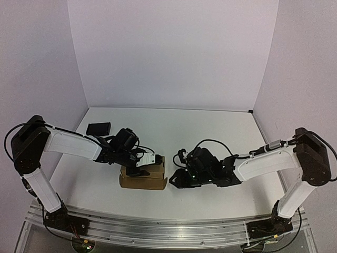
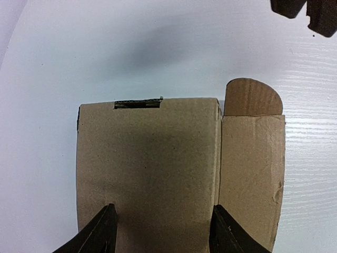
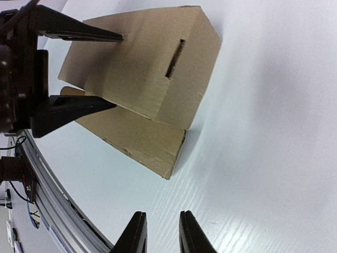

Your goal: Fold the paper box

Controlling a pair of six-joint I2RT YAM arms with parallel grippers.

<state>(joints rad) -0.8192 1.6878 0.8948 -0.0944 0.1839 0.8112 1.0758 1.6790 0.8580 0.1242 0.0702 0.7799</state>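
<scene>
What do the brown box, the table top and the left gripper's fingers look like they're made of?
Paper box: matte brown corrugated cardboard; faint ribbing shows across its face. Table: white and smooth with fine grain lines and a soft sheen, perhaps laminate or painted board. Fingers of the left gripper: matte black, likely moulded plastic, though that stays uncertain.

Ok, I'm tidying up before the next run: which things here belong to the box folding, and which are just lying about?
Job in hand:
paper box
left gripper, over the box's top
right gripper, near the box, not touching it

Lying about:
black block, apart at the far left
</scene>
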